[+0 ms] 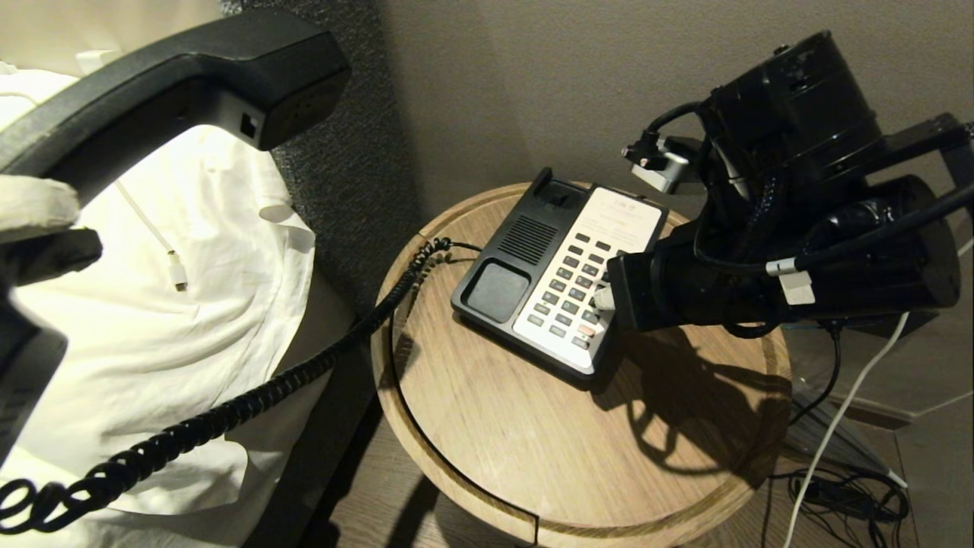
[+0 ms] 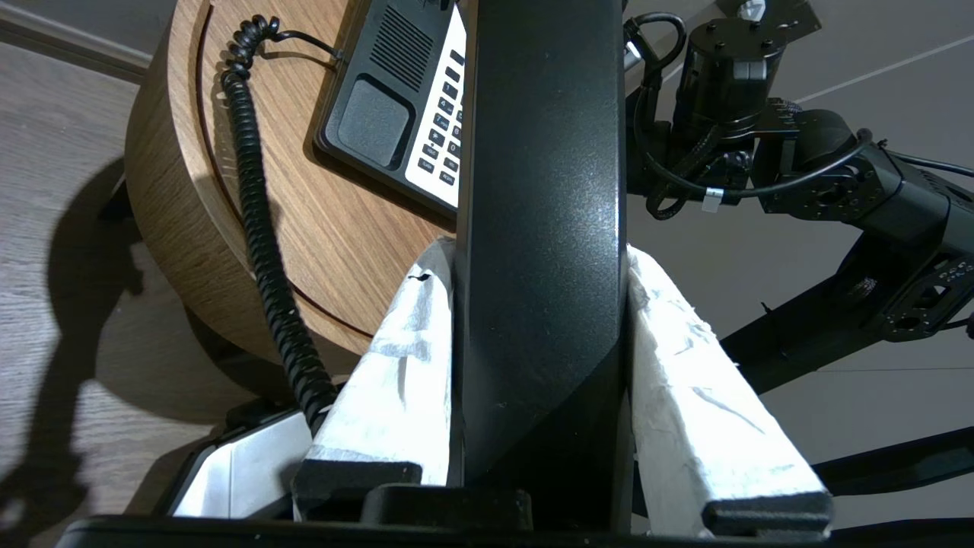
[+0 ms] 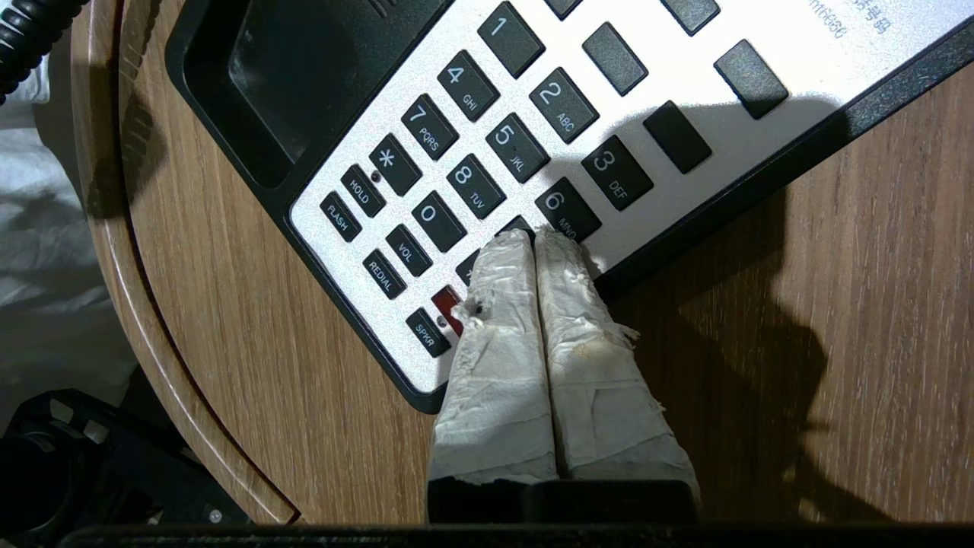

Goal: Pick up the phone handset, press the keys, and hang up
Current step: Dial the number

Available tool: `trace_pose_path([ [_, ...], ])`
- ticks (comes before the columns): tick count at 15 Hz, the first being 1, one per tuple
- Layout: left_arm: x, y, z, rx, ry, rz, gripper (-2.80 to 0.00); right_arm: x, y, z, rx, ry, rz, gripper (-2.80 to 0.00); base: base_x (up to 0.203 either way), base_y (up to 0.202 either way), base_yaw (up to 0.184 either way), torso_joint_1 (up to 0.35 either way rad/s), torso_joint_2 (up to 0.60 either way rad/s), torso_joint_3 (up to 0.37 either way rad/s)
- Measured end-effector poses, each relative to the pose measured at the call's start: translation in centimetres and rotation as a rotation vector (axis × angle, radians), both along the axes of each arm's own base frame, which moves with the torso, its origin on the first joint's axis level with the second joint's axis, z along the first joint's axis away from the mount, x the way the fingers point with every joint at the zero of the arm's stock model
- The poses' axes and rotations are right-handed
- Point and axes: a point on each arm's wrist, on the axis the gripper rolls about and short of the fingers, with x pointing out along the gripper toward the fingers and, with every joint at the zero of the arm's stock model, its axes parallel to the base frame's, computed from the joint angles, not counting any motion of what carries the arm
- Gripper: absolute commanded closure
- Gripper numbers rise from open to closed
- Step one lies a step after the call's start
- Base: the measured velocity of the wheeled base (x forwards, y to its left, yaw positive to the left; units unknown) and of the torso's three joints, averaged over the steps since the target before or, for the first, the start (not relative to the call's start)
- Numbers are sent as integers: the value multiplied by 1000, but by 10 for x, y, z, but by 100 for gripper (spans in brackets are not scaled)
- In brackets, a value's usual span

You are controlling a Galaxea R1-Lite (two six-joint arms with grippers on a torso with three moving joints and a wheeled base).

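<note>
A round wooden side table (image 1: 533,457) carries the black phone base (image 1: 525,251), its cradle empty. The phone handset (image 2: 542,228) is held up off the base to the table's left, clamped between the tape-wrapped fingers (image 2: 388,365) of the left gripper (image 2: 533,304), its coiled cord (image 1: 251,403) trailing back to the base. The right gripper (image 3: 533,243), fingers pressed together with nothing between them, has its tips down on the keys (image 3: 472,175), just beside the 6.

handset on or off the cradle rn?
Off. The left hand holds the phone handset up beside the table; the phone base cradle sits empty.
</note>
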Motion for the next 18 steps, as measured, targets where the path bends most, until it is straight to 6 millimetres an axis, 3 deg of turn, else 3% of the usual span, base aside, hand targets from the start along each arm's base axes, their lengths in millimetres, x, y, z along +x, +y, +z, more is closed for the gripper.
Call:
trace_pose_path([
  [9,0,0,-1,1,0,-1,0,0,1,0,4,-15,-10,0,0,0,0,0,0,0],
  [18,0,0,-1,-5,-4,-3,0,-30,3,4,-12,22,62,0,0,0,0,0,0,0],
])
